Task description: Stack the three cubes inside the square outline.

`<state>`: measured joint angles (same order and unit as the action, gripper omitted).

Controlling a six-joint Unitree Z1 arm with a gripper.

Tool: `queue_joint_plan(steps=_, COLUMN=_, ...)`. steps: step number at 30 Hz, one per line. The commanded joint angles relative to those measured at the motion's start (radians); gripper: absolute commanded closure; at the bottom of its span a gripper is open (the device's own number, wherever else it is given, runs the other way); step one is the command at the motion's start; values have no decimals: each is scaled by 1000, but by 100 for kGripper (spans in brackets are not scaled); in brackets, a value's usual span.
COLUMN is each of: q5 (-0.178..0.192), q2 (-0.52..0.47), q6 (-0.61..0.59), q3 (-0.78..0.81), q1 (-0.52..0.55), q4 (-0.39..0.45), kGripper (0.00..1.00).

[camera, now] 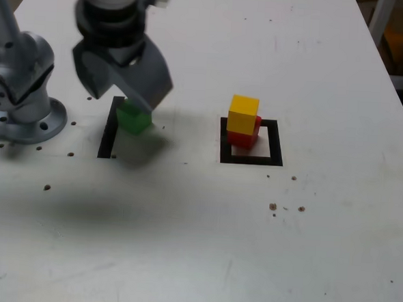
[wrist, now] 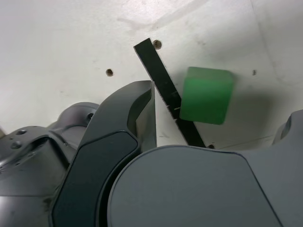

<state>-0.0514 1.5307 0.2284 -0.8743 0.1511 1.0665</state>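
Bare table (camera: 181, 259) is seen nearest; beyond, the yellow cube (camera: 243, 113) sits skewed on the red cube (camera: 246, 136) inside the square outline (camera: 250, 159). Farther back, the claw (camera: 125, 85) hangs spread, empty, over the green cube (camera: 133, 118); that crooked stack could be toppled.

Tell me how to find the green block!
Look at the white table, then at the robot's grey gripper above the narrow black strip. The green cube sits beside that strip, alone, unlike the stacked yellow cube and red cube.
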Motion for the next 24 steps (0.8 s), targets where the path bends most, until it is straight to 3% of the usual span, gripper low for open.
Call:
queue_joint_plan(steps=1, q5=-2, q2=18, q6=13, q3=5, q1=11, q4=16, kGripper=1)
queue_joint_plan(steps=10, q5=11, q2=204, q6=37, q3=-36, q1=41, q4=4, kGripper=2)
queue_joint_plan(steps=16, q5=17, q2=287, q6=25, q3=-32, q1=41, q4=-86, kGripper=8)
queue_joint_plan(steps=20, q5=23, q2=295, q6=11, q3=-22, q1=41, q4=-118, kGripper=21)
queue_joint_plan(steps=24, q5=20, q2=293, q6=-3, q3=-21, q1=41, q4=-122, kGripper=43)
